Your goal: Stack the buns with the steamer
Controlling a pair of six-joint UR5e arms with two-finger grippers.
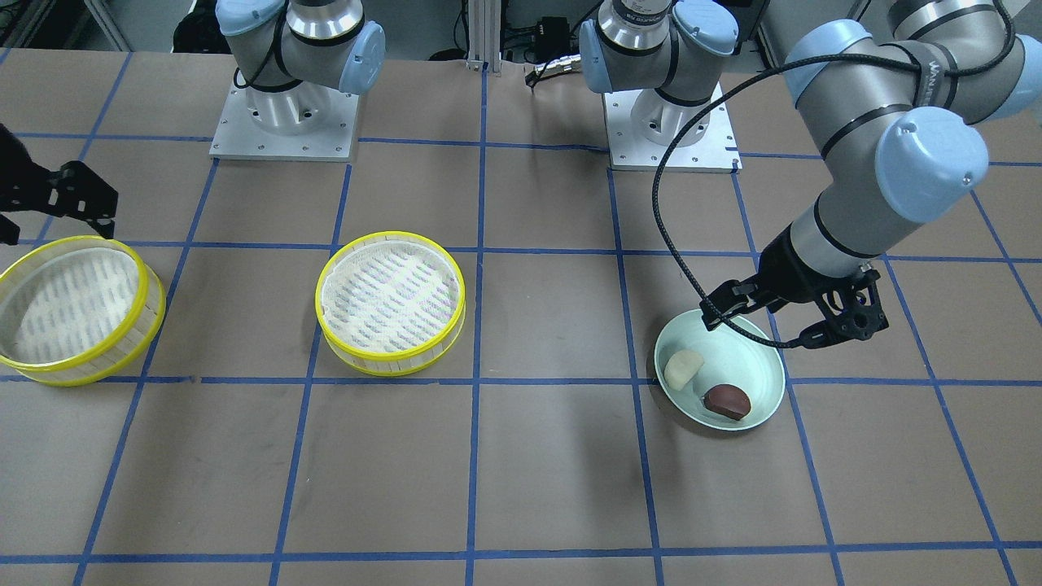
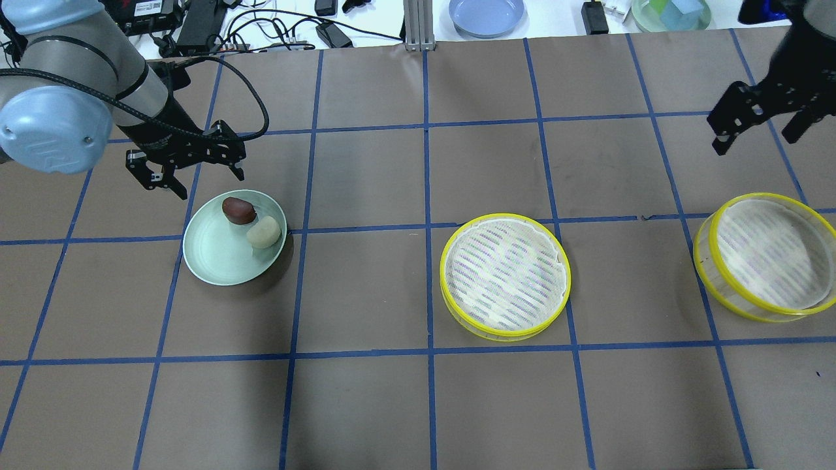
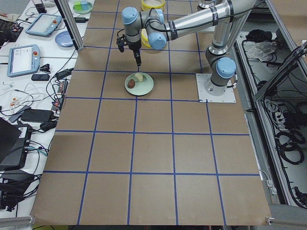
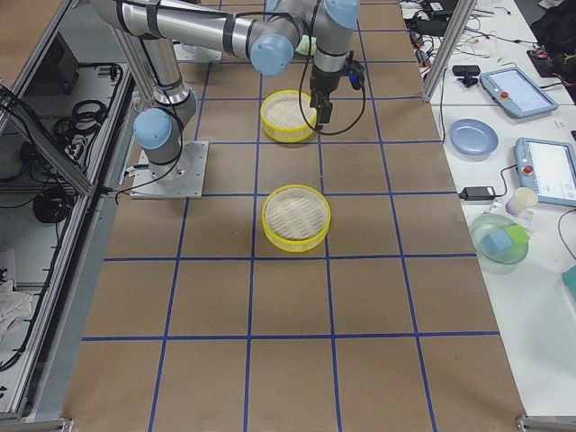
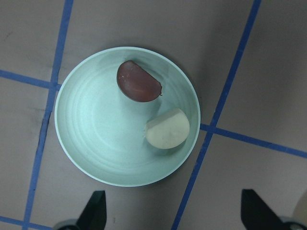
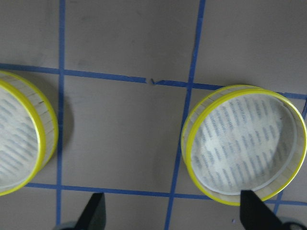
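Jaws spread, my left gripper (image 2: 211, 185) hovered near the round pale green plate's (image 2: 209, 261) 11 o'clock rim; I judged centring over the glossy reddish-brown bun (image 2: 238, 210) at 12 o'clock wisest.

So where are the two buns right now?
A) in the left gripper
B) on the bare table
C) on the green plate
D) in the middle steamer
C: the cream bun and the brown bun both lie on the green plate.

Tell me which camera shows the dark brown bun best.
Left wrist-mounted: the dark brown bun sits large, seen from straight above, on the green plate. Overhead and front-facing show it small but clear; exterior left only a speck; exterior right and right wrist-mounted not at all.
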